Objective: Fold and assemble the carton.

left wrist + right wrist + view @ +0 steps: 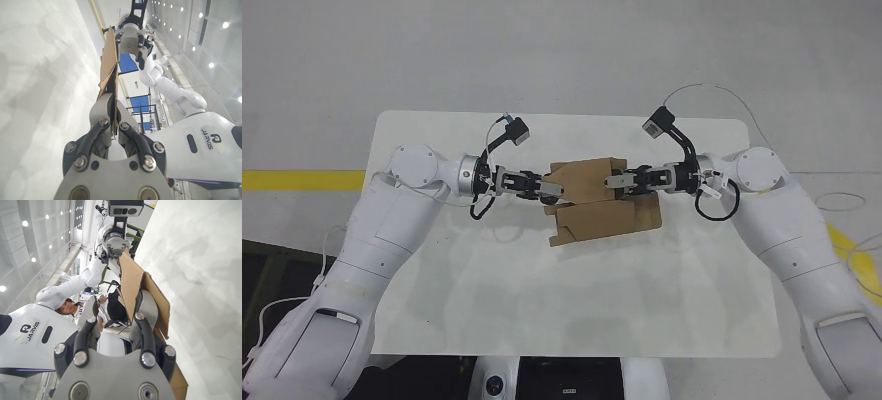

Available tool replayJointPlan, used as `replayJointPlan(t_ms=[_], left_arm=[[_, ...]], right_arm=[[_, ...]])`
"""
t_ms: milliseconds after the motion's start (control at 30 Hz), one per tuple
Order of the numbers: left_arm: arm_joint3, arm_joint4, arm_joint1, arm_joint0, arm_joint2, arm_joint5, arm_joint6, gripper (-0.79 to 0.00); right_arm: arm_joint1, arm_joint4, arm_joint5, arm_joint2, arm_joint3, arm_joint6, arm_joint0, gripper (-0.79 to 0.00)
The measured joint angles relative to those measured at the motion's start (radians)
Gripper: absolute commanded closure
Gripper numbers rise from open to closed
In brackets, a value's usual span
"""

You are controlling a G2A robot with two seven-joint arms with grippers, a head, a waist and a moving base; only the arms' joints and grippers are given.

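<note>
Clamping the carton (592, 200) near the bench's (442, 300) far edge, middle | my left gripper (113, 103) clenched on one wall | my right gripper (121, 300) spread, straddling the opposite panel | light, crease-prone cardboard: best held beside folds

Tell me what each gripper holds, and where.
Left gripper clamps the carton by a panel edge. Right gripper is open, one finger under a flap.

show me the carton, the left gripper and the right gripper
carton (592, 218), top view, on its brown panel
left gripper (112, 103), left wrist view, midway between its fingertips clamping the carton
right gripper (119, 296), right wrist view, midway between its open fingertips
</note>
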Motion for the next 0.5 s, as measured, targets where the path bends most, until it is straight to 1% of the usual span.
replayJointPlan(t_ms=[167, 200, 233, 267, 367, 433, 500], left_arm=[[-0.001, -0.001, -0.001, 0.001, -0.001, 0.002, -0.003, 0.000], [-0.001, -0.001, -0.001, 0.001, -0.001, 0.002, -0.003, 0.000], [-0.001, -0.002, -0.001, 0.002, -0.001, 0.002, -0.003, 0.000], [-0.001, -0.002, -0.001, 0.002, -0.002, 0.002, -0.003, 0.000], [-0.002, -0.003, -0.001, 0.002, -0.003, 0.001, -0.005, 0.000], [-0.002, -0.003, -0.001, 0.002, -0.003, 0.002, -0.006, 0.000], [-0.002, -0.004, -0.001, 0.002, -0.004, 0.004, -0.007, 0.000]], right_arm=[[-0.011, 0.010, -0.005, -0.007, 0.023, -0.004, 0.005, -0.277], [-0.014, 0.014, -0.005, -0.008, 0.028, -0.003, 0.006, -0.252], [-0.015, 0.017, -0.005, -0.008, 0.032, -0.002, 0.006, -0.185], [-0.016, 0.018, -0.004, -0.009, 0.036, -0.002, 0.007, -0.135], [-0.020, 0.023, -0.001, -0.009, 0.047, 0.001, 0.008, -0.058], [-0.022, 0.021, 0.001, -0.009, 0.052, 0.003, 0.009, -0.052], [-0.023, 0.016, 0.004, -0.009, 0.054, 0.006, 0.011, -0.074]])
